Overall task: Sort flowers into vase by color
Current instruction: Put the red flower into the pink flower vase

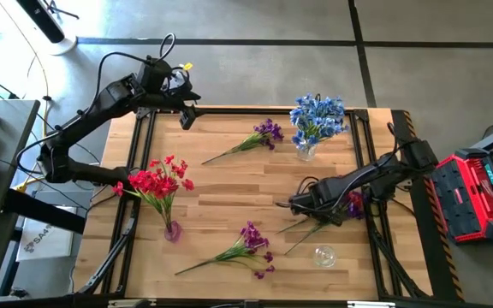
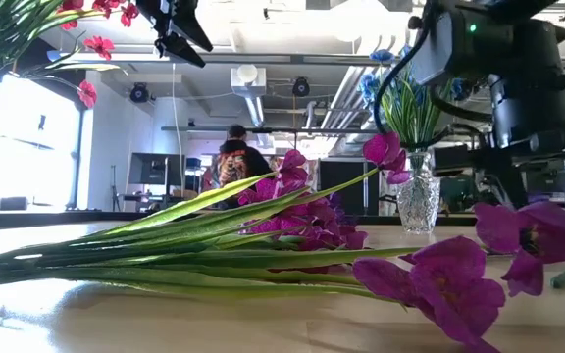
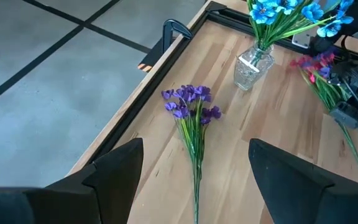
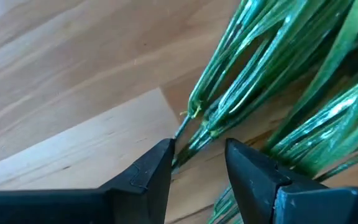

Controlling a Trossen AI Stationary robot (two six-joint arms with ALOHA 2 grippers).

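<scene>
Toward four o'clock on the wooden table (image 1: 229,205), the right gripper (image 4: 197,163) sits low with its fingers (image 4: 148,174) partly parted around the thin green stem of a purple spray (image 1: 349,205) lying there — whether they actually pinch it cannot be told. At eleven o'clock the left gripper (image 3: 194,180) hangs raised with fingers spread wide and nothing between them. Two more purple sprays lie loose — one (image 1: 259,137) near one o'clock beside the blue bunch (image 1: 317,118) in its glass vase, one (image 1: 246,248) near six o'clock — the red bunch (image 1: 157,181) stands in a vase at nine o'clock, and an empty glass vase (image 1: 324,255) rests at five o'clock.
</scene>
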